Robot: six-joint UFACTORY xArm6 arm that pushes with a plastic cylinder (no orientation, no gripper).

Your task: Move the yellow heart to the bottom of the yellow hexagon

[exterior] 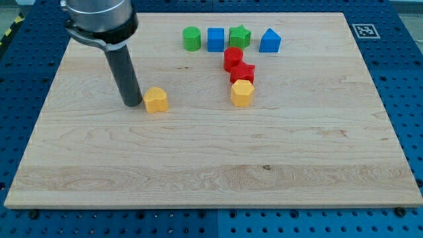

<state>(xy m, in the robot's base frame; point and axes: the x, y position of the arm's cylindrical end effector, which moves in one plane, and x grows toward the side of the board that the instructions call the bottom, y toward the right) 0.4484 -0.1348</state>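
Observation:
The yellow heart lies on the wooden board left of centre. The yellow hexagon sits to its right, near the board's middle, just below a red star. My tip rests on the board right next to the heart's left side, very close to it or touching it. The dark rod rises from there toward the view's top left.
A red star and a red round block stack up above the hexagon. Along the top stand a green cylinder, a blue cube, a green star and a blue pointed block. The wooden board lies on a blue pegboard.

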